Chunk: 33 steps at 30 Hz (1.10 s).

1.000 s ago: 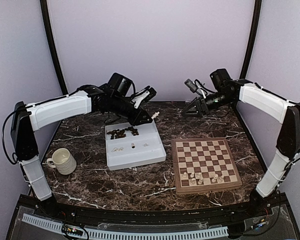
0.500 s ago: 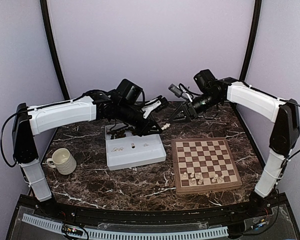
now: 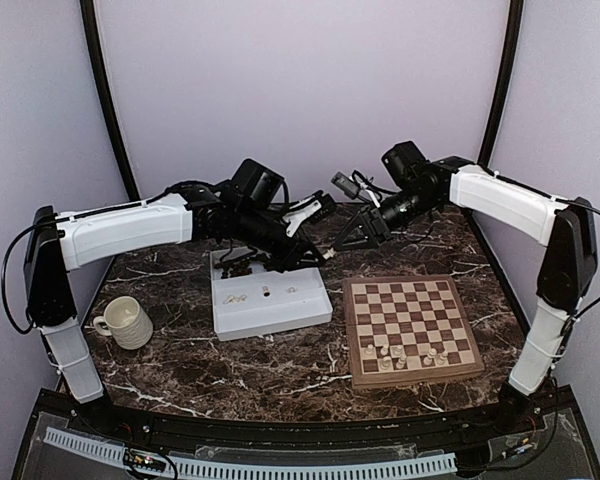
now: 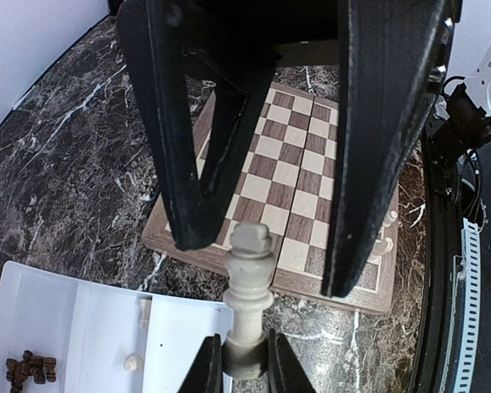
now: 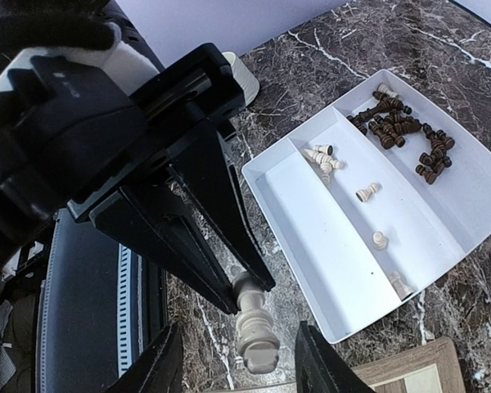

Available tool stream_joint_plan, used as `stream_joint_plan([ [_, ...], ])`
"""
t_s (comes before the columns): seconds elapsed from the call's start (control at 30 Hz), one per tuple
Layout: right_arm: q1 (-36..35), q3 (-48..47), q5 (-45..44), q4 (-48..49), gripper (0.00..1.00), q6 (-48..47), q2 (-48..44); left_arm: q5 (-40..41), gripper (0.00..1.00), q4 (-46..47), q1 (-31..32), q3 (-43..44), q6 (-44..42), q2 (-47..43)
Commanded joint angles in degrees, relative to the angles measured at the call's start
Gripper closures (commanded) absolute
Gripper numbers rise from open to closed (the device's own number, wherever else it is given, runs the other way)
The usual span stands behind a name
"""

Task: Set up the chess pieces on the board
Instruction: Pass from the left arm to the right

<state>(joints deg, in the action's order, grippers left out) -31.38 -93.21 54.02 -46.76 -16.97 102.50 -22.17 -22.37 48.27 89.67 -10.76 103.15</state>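
Left jaws: the left gripper (image 4: 245,367) is pinched narrow on the base of one cream-white piece (image 4: 247,282). The piece sticks out past the fingertips, head away from the wrist.
Right jaws: the right gripper (image 5: 239,348) is partly spread, one finger on each side of that piece's head. A gap shows on both sides and no contact is visible.
Meeting place: both grippers are in the air over the far part of the marble table (image 3: 180,370), roughly above the gap between tray and board.
Board (image 3: 410,322): lies flat on the right side of the table. A few cream pieces (image 3: 400,355) stand on its near rows.
Tray (image 5: 311,229): white and divided. Dark pieces (image 5: 401,127) are heaped in one end compartment, and loose cream ones (image 5: 323,155) are scattered in the next.
Mug (image 3: 125,322): cream, ribbed and upright at the left of the table, well apart from the tray.
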Motion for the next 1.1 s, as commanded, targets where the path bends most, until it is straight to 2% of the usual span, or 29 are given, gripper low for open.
stream_joint_plan([
  [0.0, -0.62, -0.92, 0.51, 0.26, 0.53, 0.57, 1.07, -1.38, 0.94, 1.51, -0.06, -1.02, 0.03, -4.04],
  [0.13, -0.7, -0.6, 0.05, 0.53, 0.54, 1.04, 1.37, -1.44, 0.94, 1.82, -0.04, -1.19, 0.11, -4.3],
  [0.27, -0.74, -0.33, 0.42, 0.84, 0.6, 1.52, 1.6, -1.43, 0.94, 2.14, -0.03, -1.5, 0.13, -4.45],
  [0.57, -0.75, -0.48, 1.43, 1.2, 0.77, 1.98, 1.88, -1.26, 0.94, 2.33, -0.04, -1.69, 0.17, -4.38],
  [0.7, -0.71, -0.4, 1.59, 1.24, 0.89, 1.86, 1.59, -0.87, 0.93, 2.33, -0.03, -1.69, 0.3, -4.13],
  [0.8, -0.66, -0.31, 0.82, 0.46, 0.95, 0.74, 0.95, 1.12, 0.85, 2.32, -0.03, -1.61, 0.43, -3.95],
  [0.9, 0.47, 0.21, -0.84, -0.87, 0.97, -0.82, -0.76, 4.34, 0.75, 2.64, -0.03, -1.92, 0.94, -4.29],
  [0.97, 2.38, 1.12, -2.06, -1.02, 0.98, -1.29, -2.61, 6.82, 0.66, 3.55, -0.06, -2.52, 1.07, -4.89],
  [1.07, 6.6, 1.34, -4.97, -3.54, 0.98, -3.89, -5.16, 11.83, 0.6, 4.96, -0.02, -3.76, 1.4, -5.92],
])
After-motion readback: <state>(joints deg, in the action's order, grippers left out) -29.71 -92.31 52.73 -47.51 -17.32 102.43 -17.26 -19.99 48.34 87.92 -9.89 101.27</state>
